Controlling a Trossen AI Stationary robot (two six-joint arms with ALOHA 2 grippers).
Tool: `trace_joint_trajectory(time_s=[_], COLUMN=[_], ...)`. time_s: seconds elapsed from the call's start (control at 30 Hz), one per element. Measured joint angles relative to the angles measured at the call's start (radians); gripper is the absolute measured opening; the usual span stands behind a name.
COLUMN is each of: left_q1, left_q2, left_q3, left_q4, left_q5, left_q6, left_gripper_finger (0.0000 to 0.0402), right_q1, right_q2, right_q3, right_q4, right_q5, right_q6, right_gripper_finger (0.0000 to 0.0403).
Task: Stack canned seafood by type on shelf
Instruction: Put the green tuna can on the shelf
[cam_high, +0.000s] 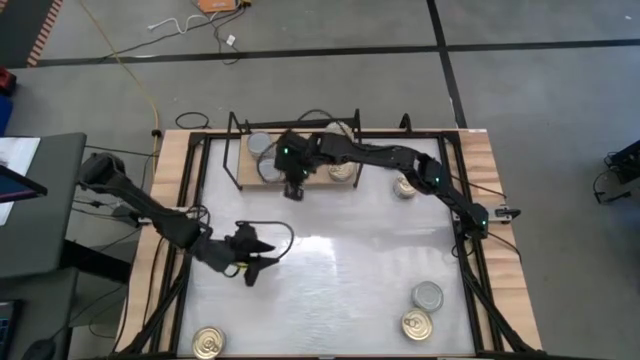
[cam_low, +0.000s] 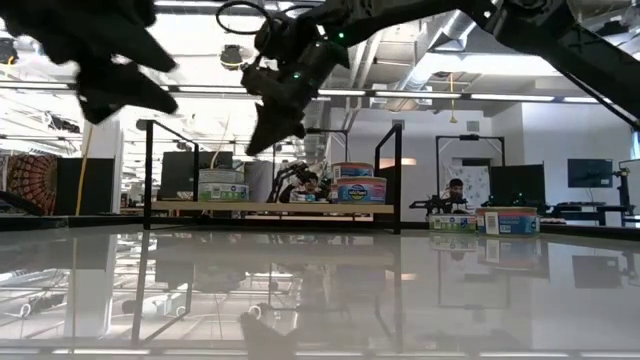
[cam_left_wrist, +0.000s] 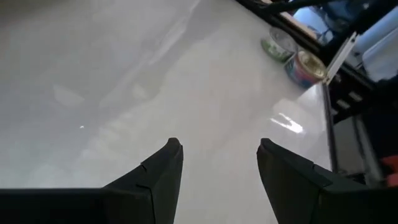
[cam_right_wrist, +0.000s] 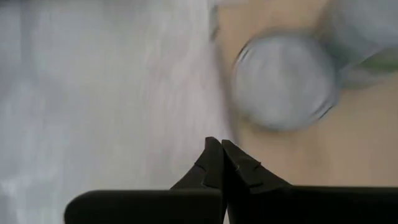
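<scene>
The shelf (cam_high: 312, 181), a wooden board in a black wire frame, stands at the table's far middle. On it rest grey-topped tins (cam_high: 260, 143) (cam_right_wrist: 285, 81) at the left and two gold-topped tins (cam_high: 342, 171) at the right. My right gripper (cam_high: 293, 190) (cam_right_wrist: 217, 144) hangs shut and empty above the shelf's near edge, beside the grey tins. My left gripper (cam_high: 255, 270) (cam_left_wrist: 217, 146) is open with nothing between its fingers, above the bare table left of the middle. Loose tins lie on the table: gold (cam_high: 405, 186), grey (cam_high: 428, 295), gold (cam_high: 416, 324) and gold (cam_high: 207, 343).
The tabletop (cam_high: 340, 260) is glossy white with wooden strips along its left and right edges. In the low view the shelf's black posts (cam_low: 149, 175) rise above the tins (cam_low: 222, 185) (cam_low: 358, 186). The room behind holds desks, screens and people.
</scene>
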Motion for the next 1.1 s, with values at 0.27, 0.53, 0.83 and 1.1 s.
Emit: trace_joint_trajectory(time_s=[0.27,0.53,0.83,1.1], left_q1=[-0.112,-0.126,-0.138,-0.138], left_q2=[-0.223,-0.432,-0.54,-0.55], left_q3=[-0.001,-0.001,-0.001,-0.001], left_q4=[-0.301,-0.449,-0.526,-0.534], left_q5=[-0.135,-0.141,-0.127,-0.128], left_q6=[-0.006,0.03,0.035,0.036], left_gripper_finger=[0.0197,0.0196,0.0196,0.0196], right_q1=[-0.045,-0.057,-0.048,-0.021], right_q2=[0.043,0.13,0.181,0.212], right_q3=[0.003,0.003,0.002,0.0], right_q4=[0.235,0.352,0.407,0.568], right_q5=[-0.017,0.046,0.05,0.044], right_q6=[0.187,0.213,0.271,0.269], right_gripper_finger=[0.0017,0.0019,0.0021,0.0021])
